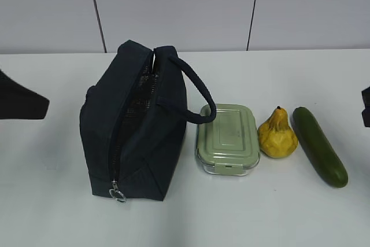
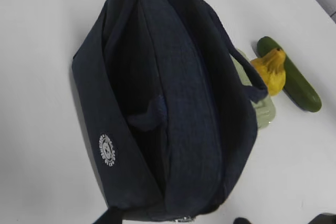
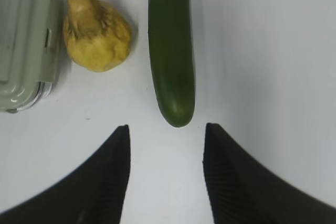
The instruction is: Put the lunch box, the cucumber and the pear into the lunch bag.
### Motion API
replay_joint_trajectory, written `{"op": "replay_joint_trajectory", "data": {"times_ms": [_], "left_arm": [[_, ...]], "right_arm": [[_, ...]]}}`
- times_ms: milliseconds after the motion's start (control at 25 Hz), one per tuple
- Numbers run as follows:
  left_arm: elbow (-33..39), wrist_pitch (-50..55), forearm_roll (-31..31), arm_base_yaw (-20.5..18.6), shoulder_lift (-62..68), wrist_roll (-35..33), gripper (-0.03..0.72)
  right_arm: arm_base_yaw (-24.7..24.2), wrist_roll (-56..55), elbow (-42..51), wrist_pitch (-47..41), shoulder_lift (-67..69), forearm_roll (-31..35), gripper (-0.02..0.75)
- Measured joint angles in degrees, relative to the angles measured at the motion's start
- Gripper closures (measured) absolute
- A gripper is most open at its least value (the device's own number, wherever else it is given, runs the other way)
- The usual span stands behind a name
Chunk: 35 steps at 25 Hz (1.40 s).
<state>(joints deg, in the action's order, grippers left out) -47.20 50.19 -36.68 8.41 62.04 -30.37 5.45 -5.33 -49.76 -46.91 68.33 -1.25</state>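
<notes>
The cucumber (image 3: 170, 45) lies lengthwise straight ahead of the right hand (image 3: 165, 169), its near end just beyond the part-open, empty fingers. Pear (image 3: 96, 32) and lunch box (image 3: 23, 40) sit ahead-left on the counter (image 3: 262, 51). The lunch bag (image 1: 136, 125) gapes unzipped; its contents can't be seen. The left hand is part open.

Lunch bag (image 2: 173, 103) bears a round white emblem (image 2: 107, 150) (lettering unreadable).
</notes>
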Motion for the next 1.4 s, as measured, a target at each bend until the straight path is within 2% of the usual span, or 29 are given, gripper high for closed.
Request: {"op": "replay_joint_trajectory", "data": {"times_ms": [160,360,520,880,1120,1200,1280,1360,1400], "left_arm": [[-2.37,-0.52,-1.25,0.48,5.31,-1.16,0.312],[-2.68,-5.00,-1.06,5.32,7.24,-1.33,0.312],[-2.68,-6.78,-1.06,7.33,11.19,-1.33,0.312],[-3.47,-9.35,-1.06,7.41,16.88,-1.61,0.311],[-5.98,-9.39,-1.70,9.19,19.06,-2.45,0.319],[-6.28,-9.39,-1.87,9.56,20.19,-2.52,0.360],[-6.27,-9.39,-1.87,9.55,21.50,-2.52,0.457],[-6.27,-9.45,-1.87,9.55,22.12,-2.58,0.591],[-6.27,-9.50,-1.87,9.55,22.25,-2.65,0.626]], "right_arm": [[-5.13,3.40,-1.62,0.31,4.88,6.11,0.383],[-12.91,14.22,-4.09,0.43,11.33,17.82,0.383],[-13.60,17.18,-6.71,1.11,14.98,20.13,0.383],[-13.60,22.20,-11.13,1.24,19.17,24.72,0.383],[-13.60,25.12,-11.87,1.50,22.47,27.32,0.383],[-13.60,26.21,-11.87,1.60,23.14,27.99,0.383],[-13.60,26.80,-11.96,1.75,23.50,28.31,0.383],[-13.60,27.34,-11.96,2.53,24.02,28.60,0.383],[-13.60,27.49,-11.96,2.75,24.34,28.60,0.383]]}}
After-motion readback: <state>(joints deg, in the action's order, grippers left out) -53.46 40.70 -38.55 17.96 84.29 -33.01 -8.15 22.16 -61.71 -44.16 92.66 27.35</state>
